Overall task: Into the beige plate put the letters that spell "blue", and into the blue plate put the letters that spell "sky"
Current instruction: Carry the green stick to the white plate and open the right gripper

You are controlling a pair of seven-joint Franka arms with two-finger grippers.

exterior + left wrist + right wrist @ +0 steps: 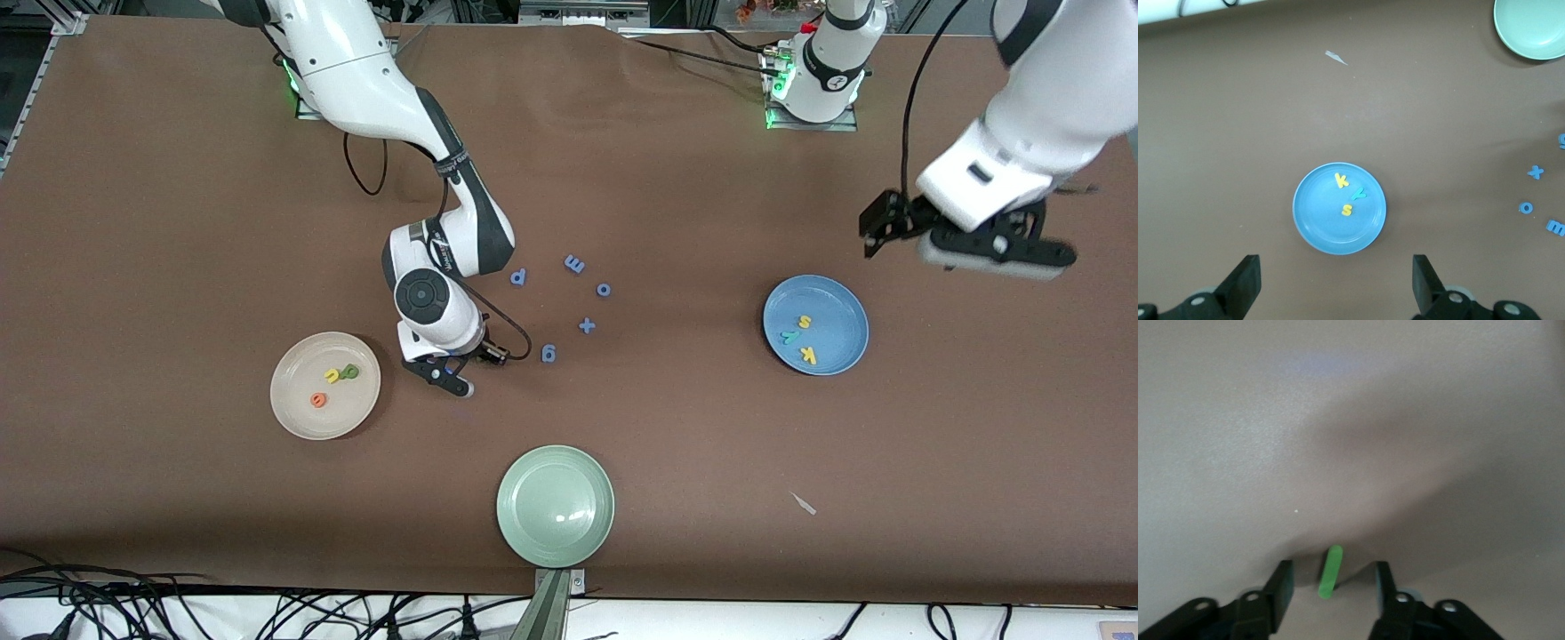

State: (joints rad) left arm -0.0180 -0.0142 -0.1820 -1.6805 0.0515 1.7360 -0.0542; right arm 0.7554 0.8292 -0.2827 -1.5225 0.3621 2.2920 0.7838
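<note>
My right gripper (450, 377) is down at the table beside the beige plate (298, 418), toward the middle of the table. It is open, and the thin green l (1331, 571) lies between its fingers (1283, 581) with a gap on each side. On the beige plate lie the yellow u (332, 376), the green b (350, 372) and the orange e (318, 400). The blue plate (836, 302) holds the yellow s (805, 322), the teal y (788, 337) and the yellow k (807, 355). My left gripper (882, 227) waits open and empty, up over the table beside the blue plate (1318, 227).
Several all-blue letters lie mid-table: a p (518, 277), an m (574, 264), an o (604, 289), an x (587, 325) and a 9 (548, 354). A pale green plate (555, 505) sits nearest the front camera. A white scrap (804, 503) lies beside it.
</note>
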